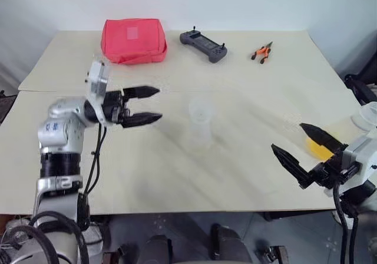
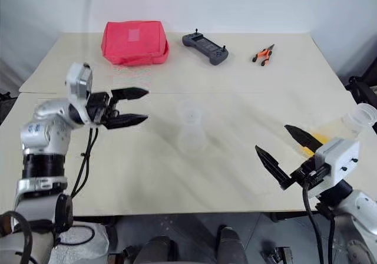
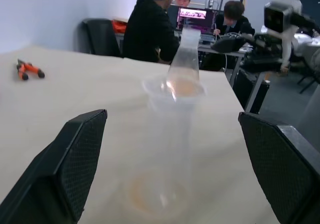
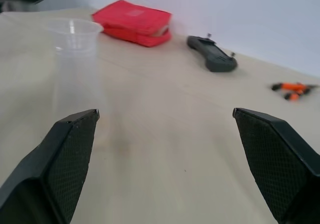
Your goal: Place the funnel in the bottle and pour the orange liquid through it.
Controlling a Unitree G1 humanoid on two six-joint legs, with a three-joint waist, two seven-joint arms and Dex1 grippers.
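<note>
The clear bottle (image 1: 200,133) stands mid-table with the funnel (image 1: 200,108) sitting in its neck, its wide rim on top. A faint orange ring shows at the bottle's base (image 3: 155,194). My left gripper (image 1: 159,104) is open, level with the bottle and apart from it on its left, fingers pointing at it. My right gripper (image 1: 287,137) is open near the table's right front, clear of the bottle. Just behind it lies the orange liquid (image 1: 321,150) in a larger clear container (image 2: 360,116) at the table's right edge.
A red pouch (image 1: 134,40), a grey controller (image 1: 203,45) and orange-handled pliers (image 1: 262,52) lie along the far side of the table. People (image 3: 150,29) sit at desks beyond the table's right edge.
</note>
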